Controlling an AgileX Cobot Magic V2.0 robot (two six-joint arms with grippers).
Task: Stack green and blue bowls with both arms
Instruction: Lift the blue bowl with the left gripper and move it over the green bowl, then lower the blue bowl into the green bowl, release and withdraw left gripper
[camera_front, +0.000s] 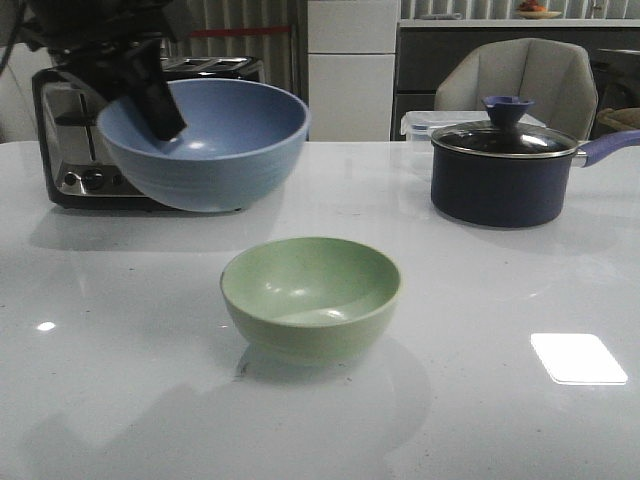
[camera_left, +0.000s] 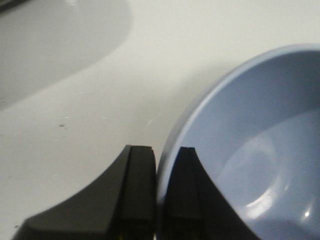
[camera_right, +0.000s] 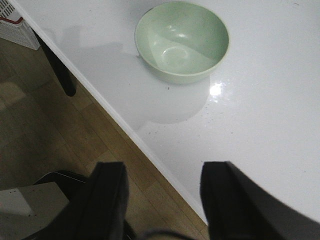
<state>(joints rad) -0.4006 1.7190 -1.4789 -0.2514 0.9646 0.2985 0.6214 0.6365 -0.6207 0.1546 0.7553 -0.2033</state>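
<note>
Green bowl sits nearest the cam, upright on the white table, roughly mid-table, bare surface all round it. Blue bowl is up off the table, behind and to the left of green, tilted w/ its opening toward the cam; no contact btwn the two.

Left gripper is clamped on the blue bowl's rim: left wrist cam shows one finger outside the wall, the other inside, rim pinched in the narrow gap. Blue bowl fills that side of the wrist frame, bare table beside it.

Right gripper has fingers wide apart, holding nothing, hovering over the table edge w/ wood floor visible below. Green bowl is well ahead of it, set in from that edge, nothing btwn.

Toaster is directly behind the blue bowl, partly hidden by it. Navy lidded pot is back right, well apart from both bowls. Chair beyond the far edge.
</note>
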